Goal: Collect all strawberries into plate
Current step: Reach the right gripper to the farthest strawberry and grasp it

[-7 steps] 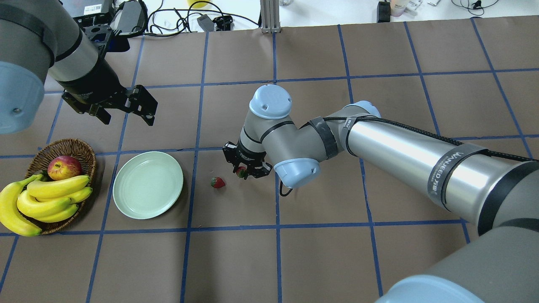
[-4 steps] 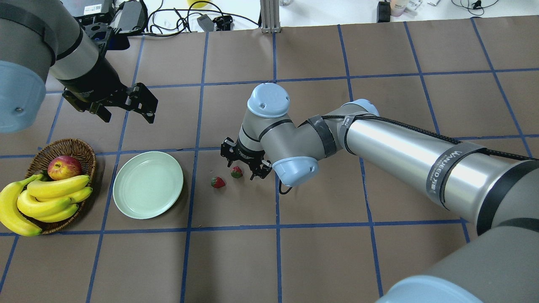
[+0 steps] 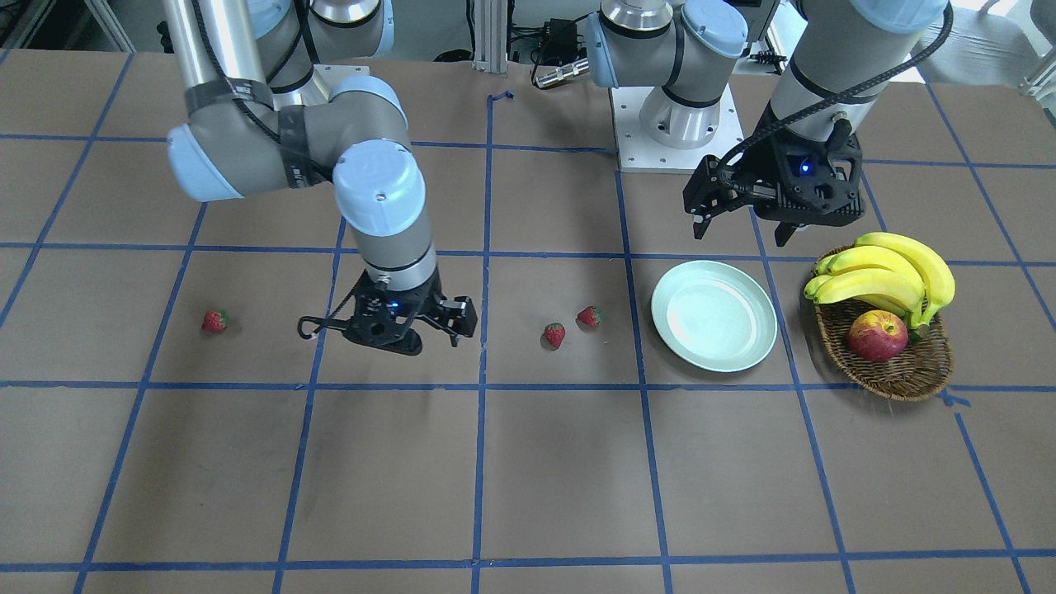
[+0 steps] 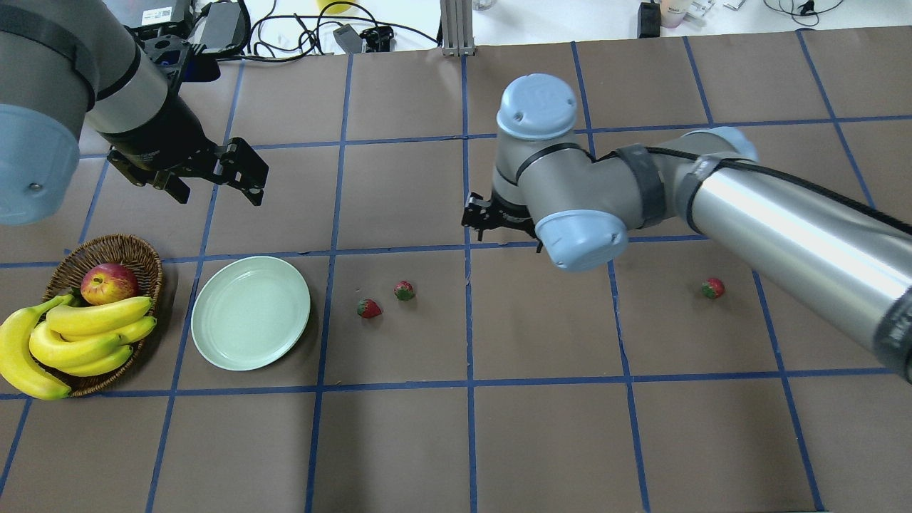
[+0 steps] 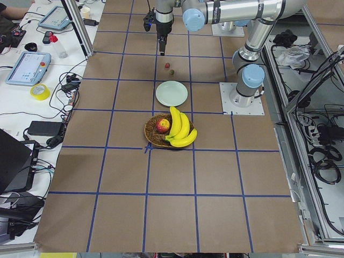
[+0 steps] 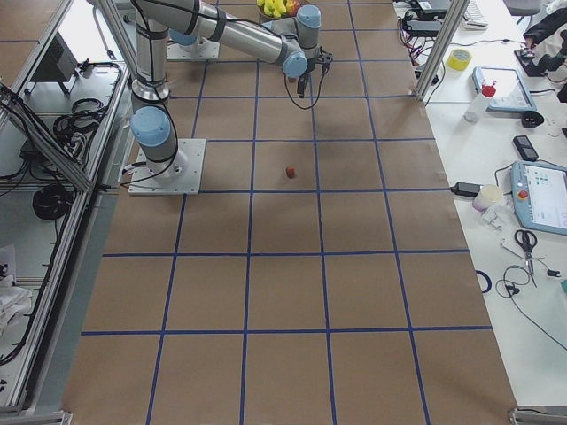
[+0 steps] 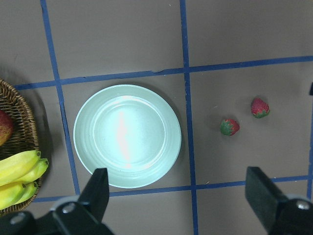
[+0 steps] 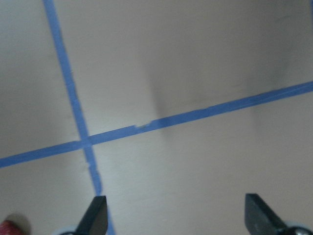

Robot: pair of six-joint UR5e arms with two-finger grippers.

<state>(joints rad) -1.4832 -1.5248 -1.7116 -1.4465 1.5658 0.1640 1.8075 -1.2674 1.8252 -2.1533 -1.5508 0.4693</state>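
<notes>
Two strawberries (image 4: 369, 308) (image 4: 404, 290) lie side by side on the table, right of the empty mint-green plate (image 4: 250, 313). A third strawberry (image 4: 712, 288) lies alone far to the right. In the front-facing view the pair (image 3: 554, 335) (image 3: 589, 316) lies left of the plate (image 3: 714, 315). My right gripper (image 4: 499, 226) is open and empty, hovering right of the pair; its wrist view (image 8: 176, 220) shows bare table and a red speck at the bottom left. My left gripper (image 4: 217, 194) is open and empty, above the table beyond the plate; its wrist view (image 7: 178, 205) shows the plate (image 7: 127, 135) and the pair.
A wicker basket (image 4: 135, 246) with bananas (image 4: 85, 328) and a red-yellow apple (image 4: 108, 283) stands left of the plate. Cables and equipment lie along the table's far edge. Blue tape lines cross the brown table.
My right gripper, first around a strawberry, opened and left it on the table beside the other one, then moved up and to the right. The third strawberry now shows. The left arm barely moved.
</notes>
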